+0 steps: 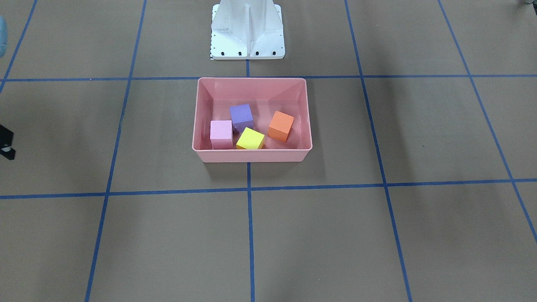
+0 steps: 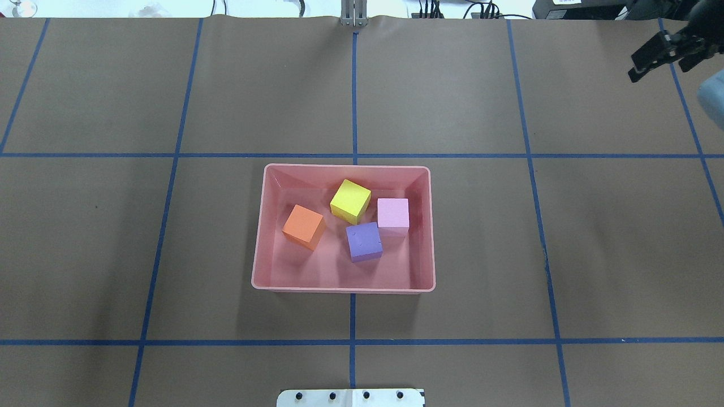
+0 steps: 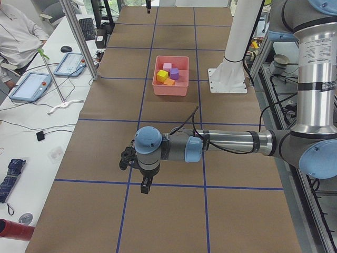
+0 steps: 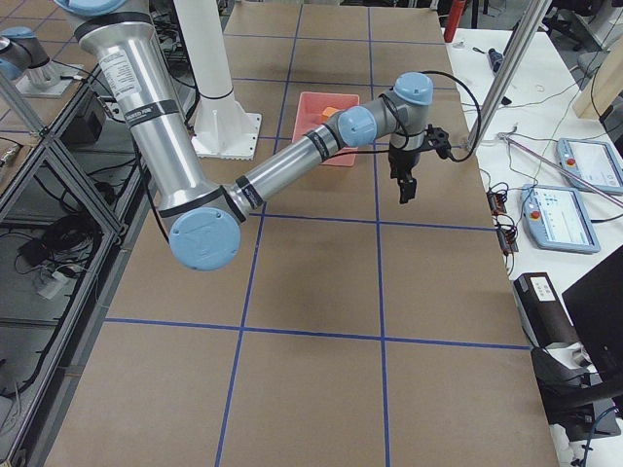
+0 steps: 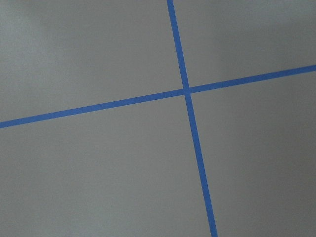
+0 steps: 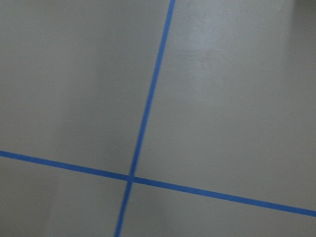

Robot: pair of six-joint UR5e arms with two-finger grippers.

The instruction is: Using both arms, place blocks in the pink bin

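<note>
The pink bin (image 2: 259,265) stands at the table's middle. All four blocks lie inside it: the yellow (image 2: 350,200), the light pink (image 2: 393,213), the orange (image 2: 304,226) and the purple (image 2: 363,241). They also show in the front-facing view: yellow (image 1: 250,139), light pink (image 1: 221,131), orange (image 1: 281,125), purple (image 1: 241,116), in the bin (image 1: 251,156). My right gripper (image 2: 656,72) hangs far off at the table's right end, fingers apart and empty. My left gripper (image 3: 145,184) shows only in the exterior left view, far from the bin; I cannot tell if it is open.
The white base pedestal (image 1: 247,31) stands just behind the bin. Blue tape lines cross the brown table cover. Both wrist views show only bare cover and tape. A person (image 3: 18,37) sits at a side desk with tablets.
</note>
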